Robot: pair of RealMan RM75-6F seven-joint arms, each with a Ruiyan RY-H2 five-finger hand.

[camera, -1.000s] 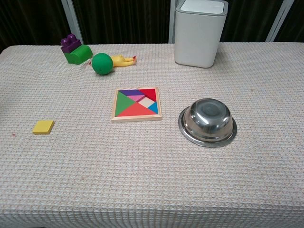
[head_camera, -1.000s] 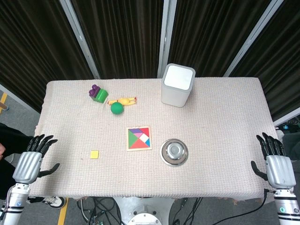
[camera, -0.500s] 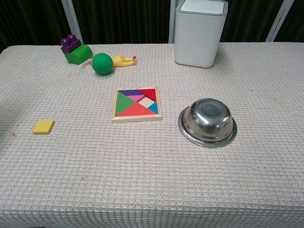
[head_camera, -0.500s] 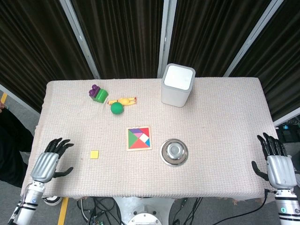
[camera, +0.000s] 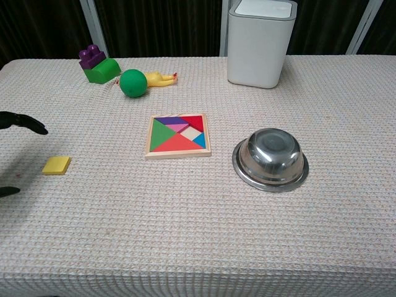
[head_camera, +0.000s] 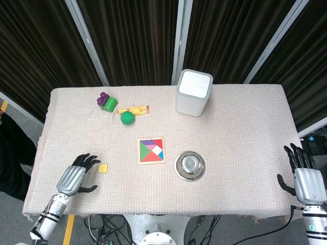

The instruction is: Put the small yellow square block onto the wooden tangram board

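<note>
Plainly, with the left hand [head_camera: 74, 178] spread empty just beside the small flat yellow square block [head_camera: 103, 168], which lies well left of the wooden tangram board [head_camera: 152, 150], its fingertips may skid the thin tile across the woven cloth.

Table [head_camera: 245, 117] fills mid-frame in the head view. Tangram board [head_camera: 152, 150] lies at centre; bowl [head_camera: 190, 165] sits inverted just lower right of it, apart. Square block [head_camera: 103, 168] lies left of the board, lower left of frame. Left hand [head_camera: 75, 176] is just left of the block, not touching (fingertips only in the chest view, at left edge). Container [head_camera: 193, 92] stands upper centre-right. Ball [head_camera: 127, 118], toy chicken [head_camera: 135, 109] and stacked bricks [head_camera: 107, 101] cluster upper left. Right hand [head_camera: 305, 178] is off the table's lower right corner.
</note>
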